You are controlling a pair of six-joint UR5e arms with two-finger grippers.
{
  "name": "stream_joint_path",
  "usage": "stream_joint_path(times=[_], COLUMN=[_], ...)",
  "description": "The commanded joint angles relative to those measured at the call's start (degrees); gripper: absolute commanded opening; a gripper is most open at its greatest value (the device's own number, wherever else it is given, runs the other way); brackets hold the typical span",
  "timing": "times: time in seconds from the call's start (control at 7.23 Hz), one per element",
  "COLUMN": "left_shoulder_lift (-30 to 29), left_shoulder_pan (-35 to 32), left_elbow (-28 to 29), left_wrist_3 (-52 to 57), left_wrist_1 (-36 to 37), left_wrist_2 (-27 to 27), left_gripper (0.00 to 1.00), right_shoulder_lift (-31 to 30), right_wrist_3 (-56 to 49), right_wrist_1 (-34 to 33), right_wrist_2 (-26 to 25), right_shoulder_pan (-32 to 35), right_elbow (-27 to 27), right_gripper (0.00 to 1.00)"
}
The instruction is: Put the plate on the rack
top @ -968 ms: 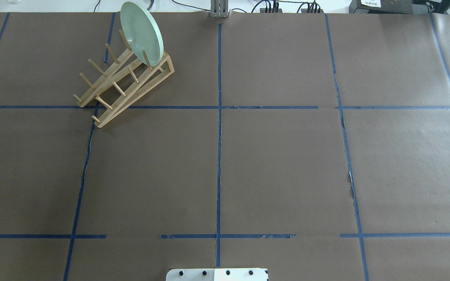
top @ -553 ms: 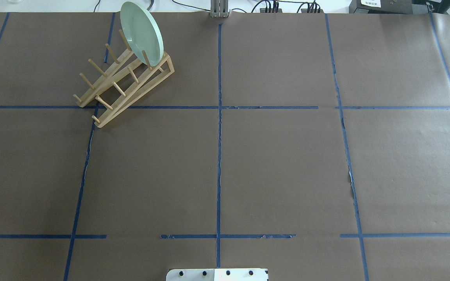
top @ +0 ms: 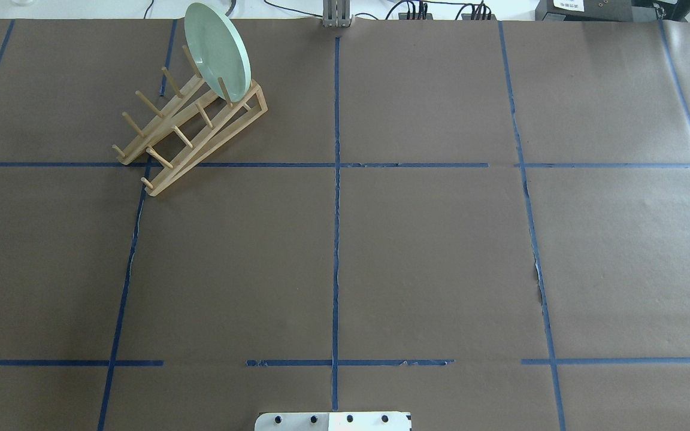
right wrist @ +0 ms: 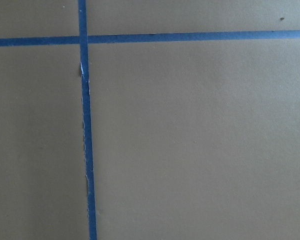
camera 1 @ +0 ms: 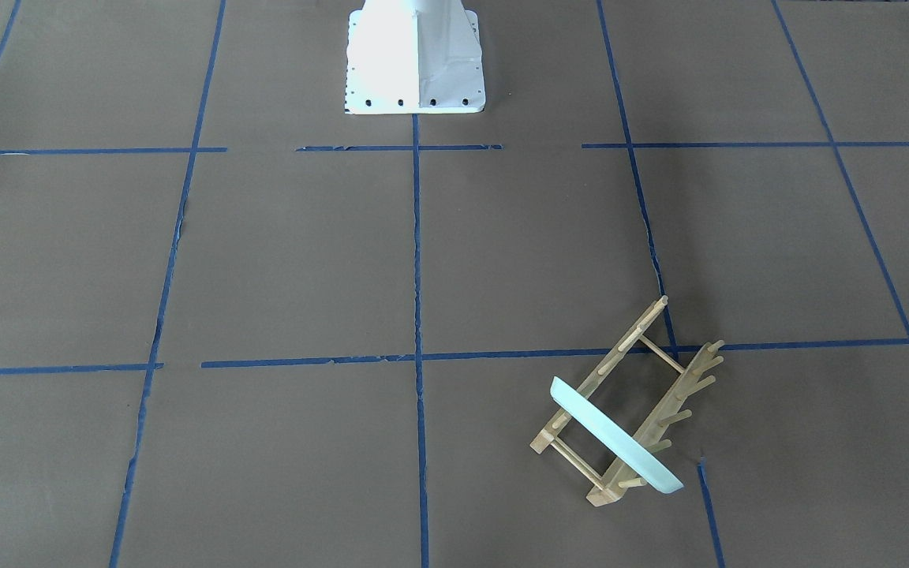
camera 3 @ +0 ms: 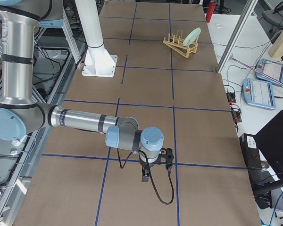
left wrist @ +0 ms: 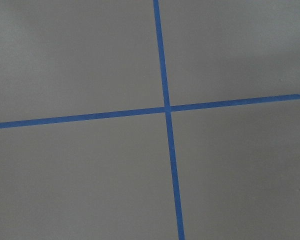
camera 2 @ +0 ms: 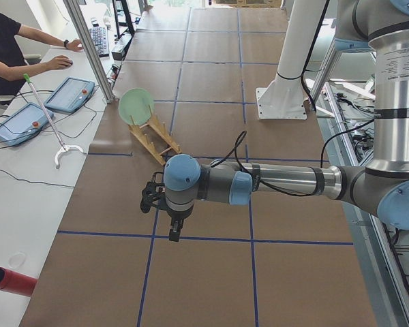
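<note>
Nothing has moved since a second ago: the mint-green plate (top: 216,51) sits the same way in the wooden dish rack (camera 1: 662,412). The rack lies near the far left corner of the brown paper table (top: 441,251), on the robot's left side. The plate stands up on its edge at the end of the rack closest to the far edge. It leans a little, and the pegs on both sides stop it from falling flat. I think the job is done, because nothing holds the plate but the rack. The left claw (camera 2: 174,230) hangs over the table's left end, well away from the rack, likely so it cannot bump the plate. The right claw (camera 3: 145,176) hangs over the right end. Both claws hold nothing. I cannot tell if they are wide or narrow.
</note>
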Motion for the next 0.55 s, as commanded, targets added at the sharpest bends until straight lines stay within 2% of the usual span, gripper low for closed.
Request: stream_joint_path(times=[0.0, 0.41], left_shoulder_lift=[0.3, 0.1], left_shoulder_pan=[0.2, 0.2], left_elbow=[0.1, 1.0], left_wrist_3=[0.0, 0.2], left_wrist_1=[0.0, -0.2], left_wrist_2=[-0.1, -0.3], left_gripper=[1.0, 1.0], right_shoulder_lift=[0.0, 0.0], right_wrist_3=[0.0, 0.0], right_wrist_1=[0.0, 0.0], right_wrist_2=[0.0, 0.0], right_shoulder_pan=[0.0, 0.0], right_elbow=[-0.1, -0.1], right_gripper=[1.0, 1.0])
